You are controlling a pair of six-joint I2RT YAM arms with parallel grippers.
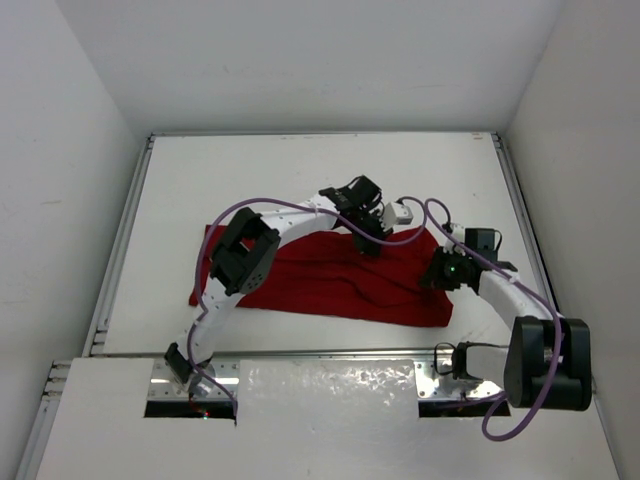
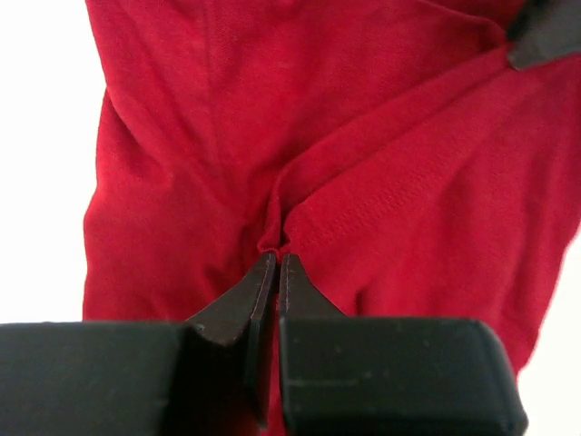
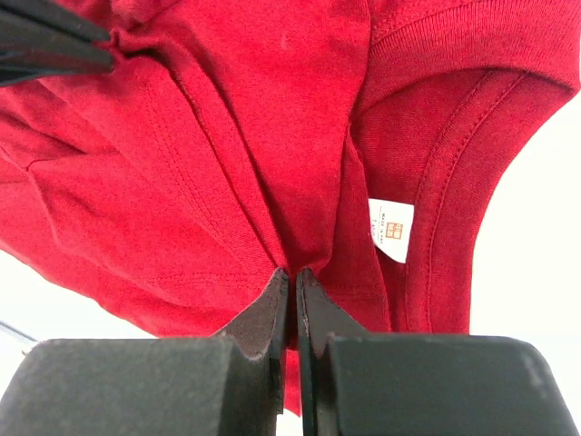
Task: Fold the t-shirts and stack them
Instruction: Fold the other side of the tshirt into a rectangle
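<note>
The dark red t-shirt (image 1: 320,282) lies wrinkled across the middle of the white table, partly folded. My left gripper (image 1: 366,243) is at its far edge near the middle, shut on a pinched fold of the cloth (image 2: 277,238). My right gripper (image 1: 438,272) is at the shirt's right end, shut on a fold of cloth (image 3: 292,259) beside the collar, where a white label (image 3: 390,229) shows. The left gripper's fingers (image 3: 50,45) show at the top left of the right wrist view. A dark part of the right gripper (image 2: 545,36) shows at the top right of the left wrist view.
Metal rails (image 1: 118,250) run along the table's left and right sides, with white walls close behind and beside them. A white plate (image 1: 330,375) covers the near edge between the arm bases. Purple cables (image 1: 300,205) arc over the shirt.
</note>
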